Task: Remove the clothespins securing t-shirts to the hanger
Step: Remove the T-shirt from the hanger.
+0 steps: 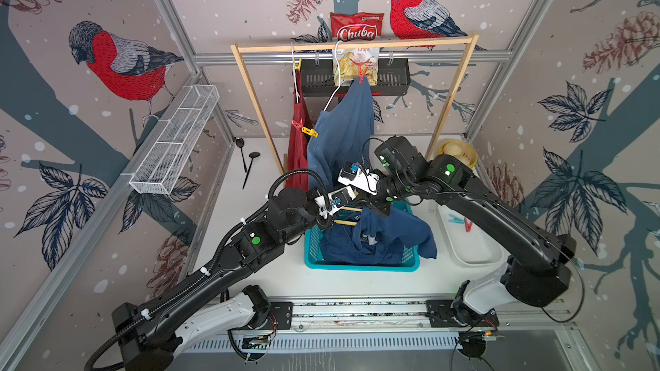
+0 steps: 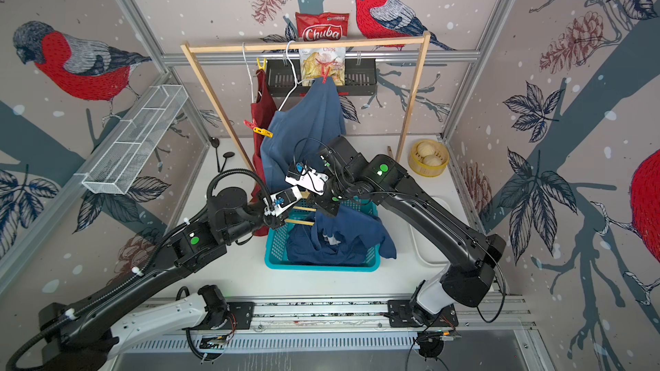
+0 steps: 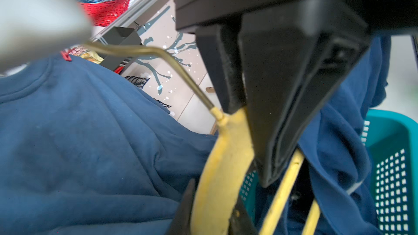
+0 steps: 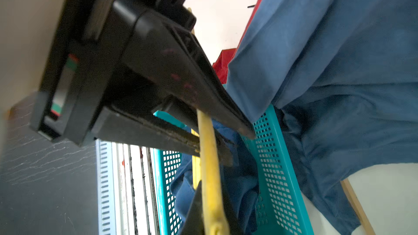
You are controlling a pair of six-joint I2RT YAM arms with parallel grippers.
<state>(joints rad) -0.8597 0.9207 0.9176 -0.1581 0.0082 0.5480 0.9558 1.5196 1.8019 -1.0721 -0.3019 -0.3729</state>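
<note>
Both grippers are shut on a yellow wooden hanger [image 1: 345,223] held over the teal basket [image 1: 360,266]. My left gripper [image 3: 212,213] pinches its arm. My right gripper [image 4: 212,218] clamps it near the brass hook [image 3: 181,68]. A navy t-shirt [image 1: 357,249] lies in the basket. The medium blue t-shirt [image 1: 343,130] hangs from a white hanger [image 1: 330,98], pinned by one red clothespin [image 1: 362,74]. The dark red t-shirt [image 1: 298,153] carries a yellow clothespin [image 1: 298,64] at the top, plus a red clothespin [image 1: 296,123] and a yellow clothespin [image 1: 309,132] lower down.
A white tray [image 1: 475,253] to the right of the basket holds a light blue clothespin [image 1: 455,218] and a red one [image 1: 468,225]. The wooden rack [image 1: 357,45] spans the back, with a black wall basket [image 1: 393,80] and chip bags behind it. A yellow steamer [image 1: 459,157] and black spoons [image 1: 246,165] lie further back.
</note>
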